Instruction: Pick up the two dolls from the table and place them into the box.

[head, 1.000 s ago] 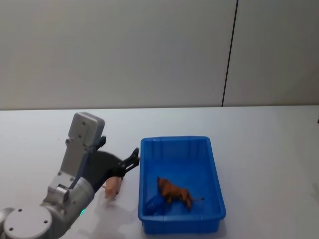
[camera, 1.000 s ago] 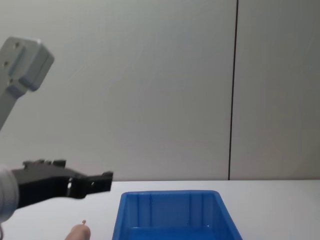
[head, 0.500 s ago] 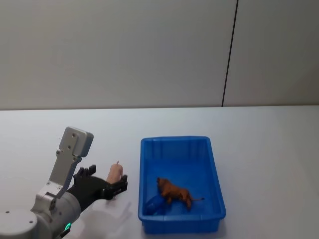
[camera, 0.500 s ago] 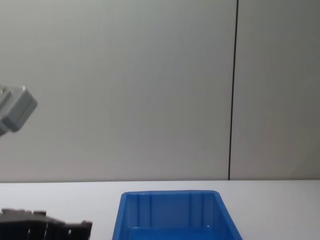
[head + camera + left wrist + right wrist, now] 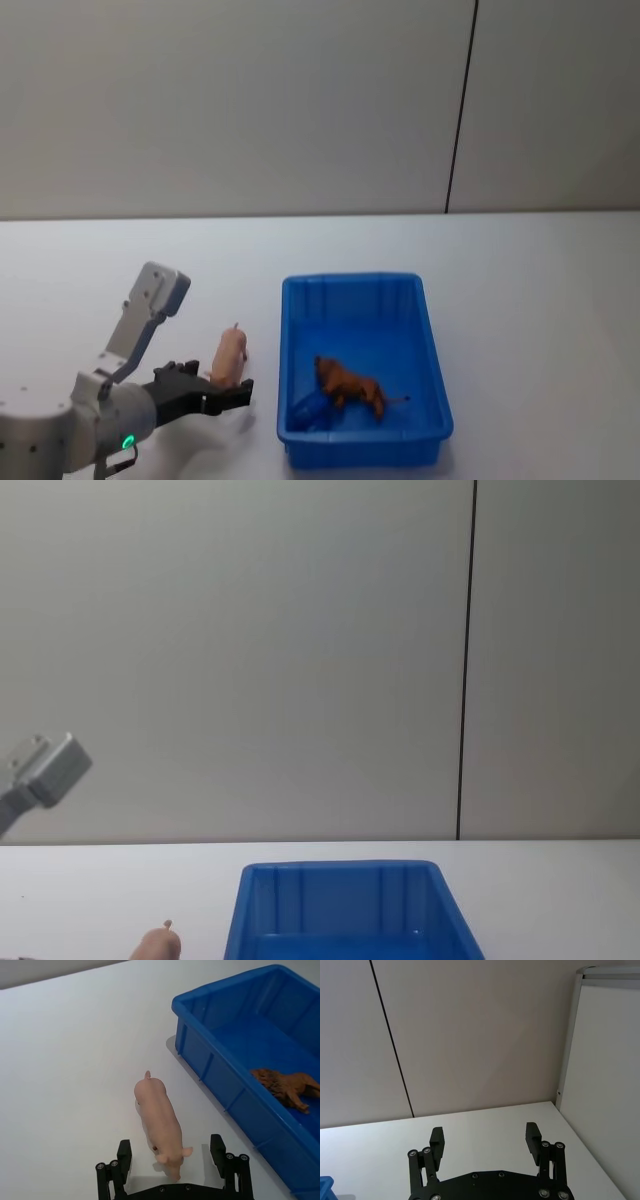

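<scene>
We see the left gripper (image 5: 172, 1157) low over the white table (image 5: 560, 300), just to the left of the blue box (image 5: 432, 340); its fingers (image 5: 124, 1152) are spread wide, one on each side of the near end of the pink doll (image 5: 159, 1126), with a gap showing between each finger and the toy; nothing is gripped. The pink doll (image 5: 229, 356) lies on the table just beside the box's left wall, apart from it, its thin stalk pointing away from the gripper; in the chest view its top (image 5: 158, 944) pokes up beside the box (image 5: 340, 900). The brown doll (image 5: 350, 386) lies inside the box, toward its near end; from the left wrist it shows on the box floor (image 5: 289, 1087). The right gripper (image 5: 487, 1142) is held high above the table, pointing toward the wall; its fingers are apart and hold nothing.
</scene>
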Robot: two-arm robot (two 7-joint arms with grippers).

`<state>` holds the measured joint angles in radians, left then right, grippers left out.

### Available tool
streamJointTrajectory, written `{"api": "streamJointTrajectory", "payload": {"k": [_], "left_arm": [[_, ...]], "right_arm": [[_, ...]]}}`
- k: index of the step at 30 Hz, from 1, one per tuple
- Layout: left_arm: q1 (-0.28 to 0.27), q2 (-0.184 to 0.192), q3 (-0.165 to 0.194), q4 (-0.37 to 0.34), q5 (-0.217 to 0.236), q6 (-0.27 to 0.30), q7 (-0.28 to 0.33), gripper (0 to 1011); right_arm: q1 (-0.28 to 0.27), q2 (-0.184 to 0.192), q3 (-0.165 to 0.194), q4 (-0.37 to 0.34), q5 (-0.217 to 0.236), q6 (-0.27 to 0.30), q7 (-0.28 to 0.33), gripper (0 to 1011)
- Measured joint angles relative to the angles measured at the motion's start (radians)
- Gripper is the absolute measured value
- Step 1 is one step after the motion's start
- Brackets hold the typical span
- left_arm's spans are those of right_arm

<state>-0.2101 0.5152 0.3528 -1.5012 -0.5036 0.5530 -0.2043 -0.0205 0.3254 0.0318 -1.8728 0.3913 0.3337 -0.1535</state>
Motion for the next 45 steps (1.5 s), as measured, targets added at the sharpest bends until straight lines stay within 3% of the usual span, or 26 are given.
{"api": "streamJointTrajectory", "payload": {"k": [7, 21, 26, 34, 45], "left_arm": [[-0.085, -0.041, 0.009, 0.139, 0.040, 0.004, -0.099, 1001], [-0.161, -0.077, 0.012, 0.256, 0.068, -0.012, -0.158, 1001], [-0.171, -0.082, 0.012, 0.271, 0.071, -0.014, -0.164, 928], [-0.185, -0.088, 0.012, 0.295, 0.077, -0.016, -0.170, 692], [-0.190, -0.091, 0.012, 0.304, 0.080, -0.020, -0.175, 610]], "right_arm": [[-0.001, 0.001, 0.001, 0.000, 0.001, -0.001, -0.001, 1001], [-0.001, 0.001, 0.002, 0.000, 0.001, -0.002, -0.002, 1001], [-0.001, 0.001, 0.002, 0.000, 0.001, -0.002, -0.002, 1001], [-0.001, 0.001, 0.002, 0.000, 0.001, -0.002, -0.002, 1001], [-0.001, 0.001, 0.002, 0.000, 0.001, -0.002, -0.002, 1001]]}}
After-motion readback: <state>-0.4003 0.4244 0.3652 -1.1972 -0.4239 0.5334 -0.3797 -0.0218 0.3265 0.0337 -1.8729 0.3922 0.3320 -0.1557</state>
